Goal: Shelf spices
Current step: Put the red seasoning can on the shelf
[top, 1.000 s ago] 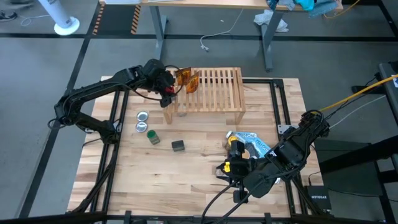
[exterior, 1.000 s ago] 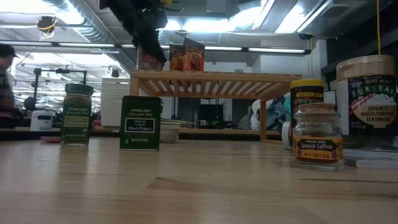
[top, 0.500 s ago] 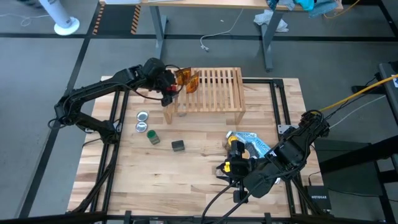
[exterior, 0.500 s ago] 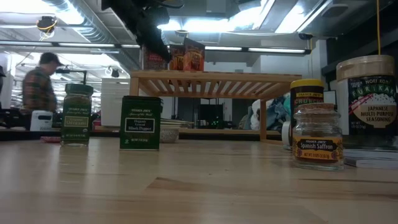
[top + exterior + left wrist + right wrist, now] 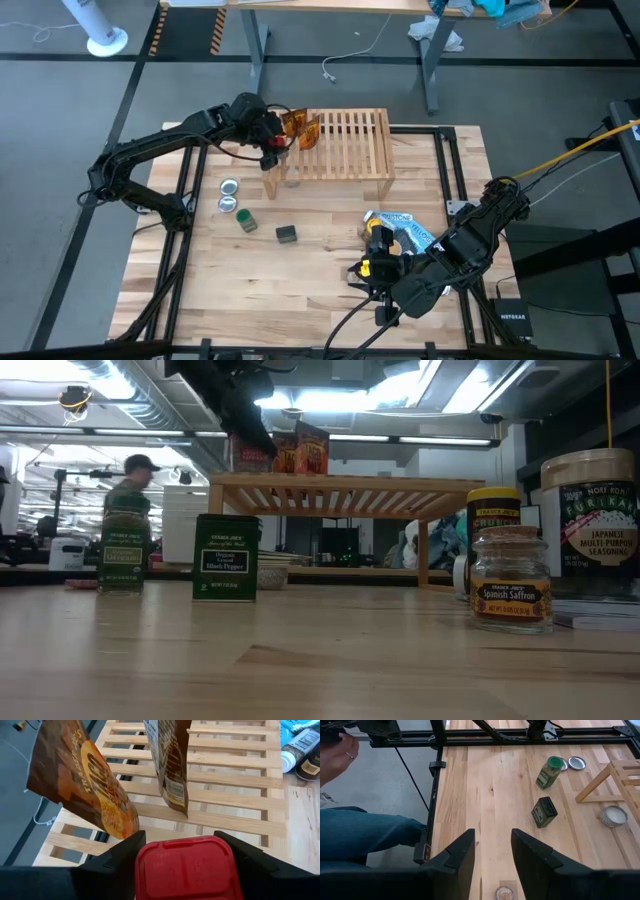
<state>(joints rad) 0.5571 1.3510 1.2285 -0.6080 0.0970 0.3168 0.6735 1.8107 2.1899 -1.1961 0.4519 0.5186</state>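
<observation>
Wood shelf point(image 5: 340, 145) under left gripper point(image 5: 272, 143), jaws clamped on red-capped jar point(image 5: 187, 868) beside orange packets point(image 5: 85, 782); right jaws apart.

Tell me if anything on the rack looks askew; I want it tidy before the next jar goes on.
One thing: of the two orange packets on the shelf, the outer packet leans steeply sideways, while the inner packet stands nearly upright. The left claw holds the red-capped jar just in front of them. Nothing looks spilled.
</observation>
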